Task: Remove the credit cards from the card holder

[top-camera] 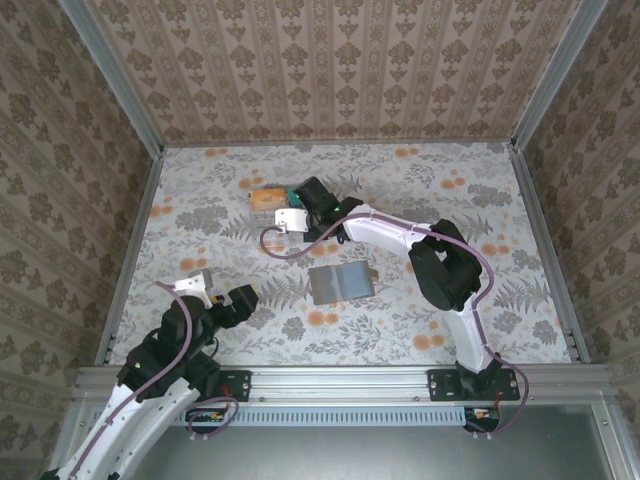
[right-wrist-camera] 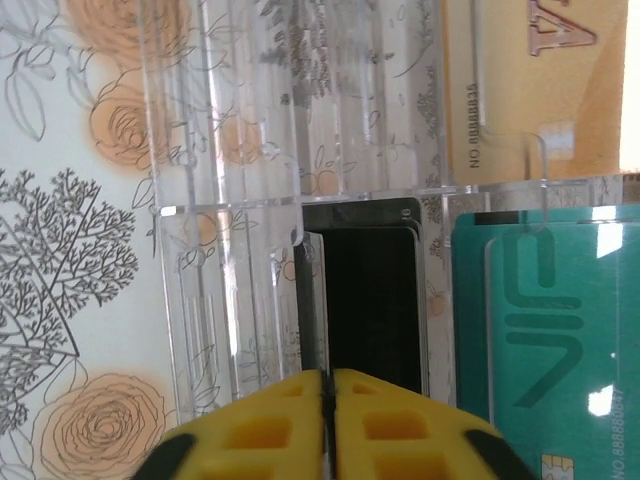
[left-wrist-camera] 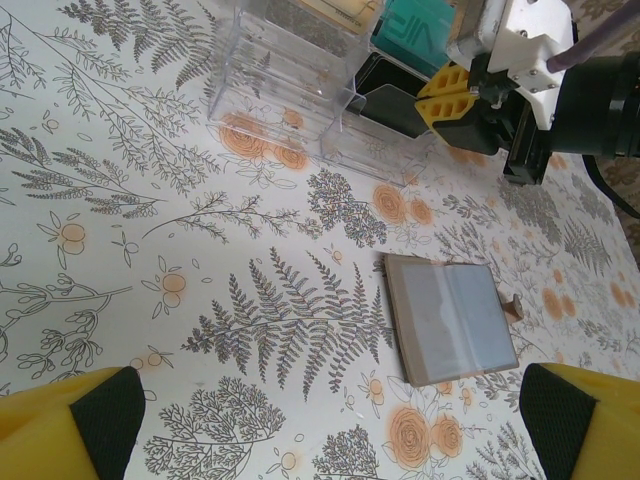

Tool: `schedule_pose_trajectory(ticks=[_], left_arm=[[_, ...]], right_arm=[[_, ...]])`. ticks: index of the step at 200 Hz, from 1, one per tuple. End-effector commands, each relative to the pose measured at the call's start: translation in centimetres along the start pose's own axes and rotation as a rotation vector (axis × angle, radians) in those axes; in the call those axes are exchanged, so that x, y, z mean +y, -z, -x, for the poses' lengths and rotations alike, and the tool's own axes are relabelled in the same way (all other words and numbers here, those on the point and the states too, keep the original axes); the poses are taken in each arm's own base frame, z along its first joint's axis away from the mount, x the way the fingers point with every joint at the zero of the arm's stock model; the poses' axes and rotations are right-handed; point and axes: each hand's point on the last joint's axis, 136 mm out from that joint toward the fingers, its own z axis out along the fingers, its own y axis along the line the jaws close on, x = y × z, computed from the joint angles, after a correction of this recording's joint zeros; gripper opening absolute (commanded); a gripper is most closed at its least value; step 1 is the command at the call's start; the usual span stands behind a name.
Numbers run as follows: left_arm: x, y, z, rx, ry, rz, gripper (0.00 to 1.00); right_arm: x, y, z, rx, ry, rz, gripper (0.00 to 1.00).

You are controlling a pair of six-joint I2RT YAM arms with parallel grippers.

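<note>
The card holder lies open and flat on the floral table, grey inner panels up. Far behind it stands a clear acrylic stand. A teal credit card and an orange-yellow one sit in its slots. My right gripper is at the stand, its yellow jaws pressed on the edge of a black credit card standing in a slot. My left gripper hangs wide open near the front left, short of the card holder, holding nothing.
Patterned walls and metal rails close the table in on three sides. The right arm arches over the table to the right of the card holder. Bare tablecloth spreads left of the card holder.
</note>
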Motion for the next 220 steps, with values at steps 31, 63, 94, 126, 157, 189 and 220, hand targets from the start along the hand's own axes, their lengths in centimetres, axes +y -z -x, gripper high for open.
schedule_pose_trajectory(ticks=[31,63,94,126,157,189,220], left_arm=[[0.6,-0.4,-0.2,-0.006,-0.006,0.018,1.0],[0.5,-0.4,-0.2,-0.002,-0.005,0.015,1.0],[0.5,-0.4,-0.4,0.004,-0.008,0.013,1.0],[0.5,-0.5,-0.4,0.003,-0.006,0.012,1.0],[0.6,-0.5,-0.4,0.005,-0.007,0.013,1.0],[0.5,-0.7,-0.6,0.008,0.001,0.008,1.0],[0.4,-0.9,-0.7,0.013,0.004,-0.002,1.0]], right_arm=[[-3.1,-0.2,-0.2,0.02,-0.063,-0.123,0.28],[-4.2,-0.9,-0.9,0.056,-0.074,-0.189,0.3],[-4.8,-1.2,-1.3,0.065,-0.1,-0.213,0.29],[-5.1,-0.9,-1.3,0.059,-0.115,-0.223,0.29],[-5.7,1.4,0.2,-0.032,-0.182,-0.193,0.31],[-3.8,3.5,2.1,-0.133,-0.211,-0.057,0.41],[-2.3,2.6,1.5,-0.101,-0.207,0.007,0.46]])
